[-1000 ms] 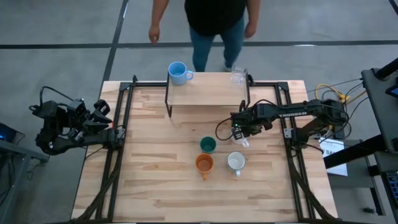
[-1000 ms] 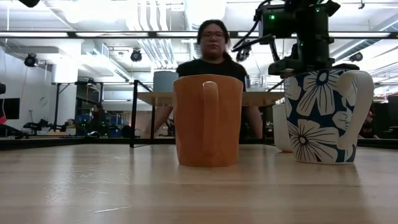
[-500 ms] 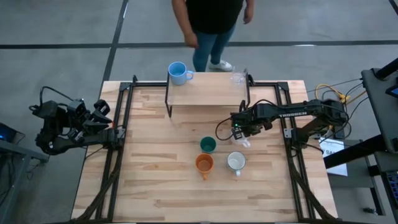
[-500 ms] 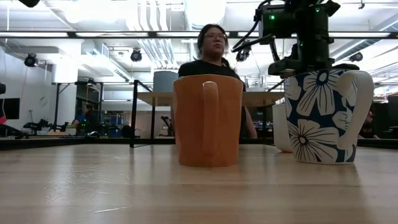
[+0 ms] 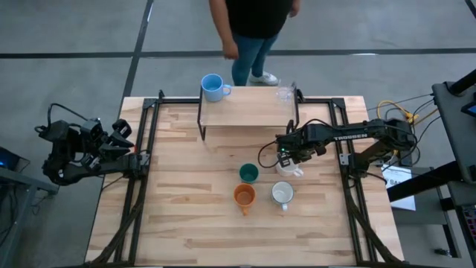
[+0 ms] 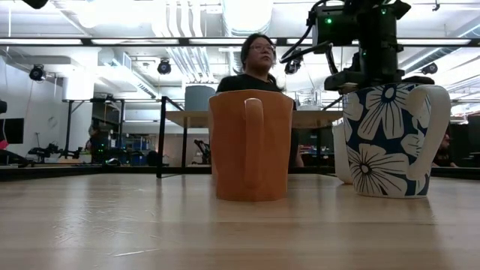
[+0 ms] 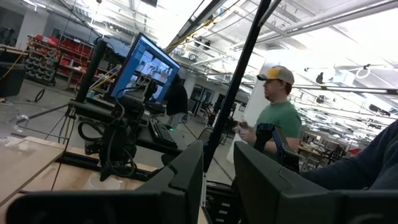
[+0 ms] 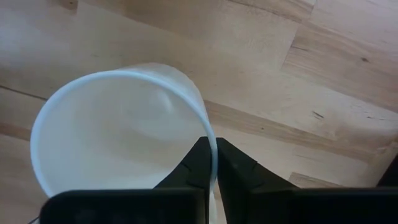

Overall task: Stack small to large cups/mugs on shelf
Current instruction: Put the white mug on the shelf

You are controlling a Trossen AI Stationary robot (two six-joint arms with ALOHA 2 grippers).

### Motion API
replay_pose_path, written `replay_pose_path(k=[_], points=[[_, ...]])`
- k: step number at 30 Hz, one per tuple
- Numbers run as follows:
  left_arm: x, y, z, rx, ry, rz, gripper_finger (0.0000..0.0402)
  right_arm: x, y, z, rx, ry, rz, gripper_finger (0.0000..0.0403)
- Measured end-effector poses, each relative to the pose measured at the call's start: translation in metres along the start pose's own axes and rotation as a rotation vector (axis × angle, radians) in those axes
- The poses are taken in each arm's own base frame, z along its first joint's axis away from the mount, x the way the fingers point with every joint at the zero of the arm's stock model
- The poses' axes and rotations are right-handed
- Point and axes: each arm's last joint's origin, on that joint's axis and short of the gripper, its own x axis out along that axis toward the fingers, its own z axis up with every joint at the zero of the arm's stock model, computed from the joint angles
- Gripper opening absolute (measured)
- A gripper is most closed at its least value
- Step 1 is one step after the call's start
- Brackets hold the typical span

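Note:
A white mug [image 5: 291, 170] stands on the table just right of centre, with my right gripper [image 5: 286, 158] shut on it from above. Nearer the front stand a dark green cup [image 5: 248, 173], an orange mug [image 5: 245, 196] and a white mug with blue flowers [image 5: 282, 194]. The shelf [image 5: 245, 112] at the far edge carries a light blue mug [image 5: 213, 87] on its left end and a clear glass [image 5: 285, 92] on its right end. My left gripper [image 5: 123, 136] waits raised at the table's left edge, slightly open and holding nothing. My right gripper pinches the white mug's rim [image 8: 210, 134] between its two fingers, one finger [image 8: 198, 163] inside the mug and the other [image 8: 235, 167] outside against the wall. The fingers point straight down. The mug's base stays on the table.
Black frame rails [image 5: 145, 160] run along the table's left and right sides. A person [image 5: 256, 22] stands just beyond the shelf. Bare wood lies across the table's left half and near edge. In the low view the flowered mug [image 6: 390, 142] hides most of the white mug [image 6: 339, 154].
My right gripper has stayed in place over the white mug, which has shifted a little toward the table's right edge. The person beyond the shelf has turned to the side.

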Motion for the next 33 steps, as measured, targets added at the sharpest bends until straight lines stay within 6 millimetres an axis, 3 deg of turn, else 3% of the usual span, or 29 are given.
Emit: replay_pose_path(k=[8, 15, 33], points=[[0.0, 0.0, 0.0, 0.0, 0.0, 0.0, 0.0077, -0.001, 0.0, 0.0, -0.01, 0.009, 0.005, 0.001], [0.0, 0.0, 0.0, 0.025, 0.0, 0.0, 0.0077, -0.02, 0.008, 0.004, -0.042, -0.012, 0.051, 0.0009], [0.0, 0.0, 0.0, 0.026, 0.001, -0.001, 0.0077, -0.121, 0.015, 0.021, -0.214, -0.151, 0.181, 0.0009]])
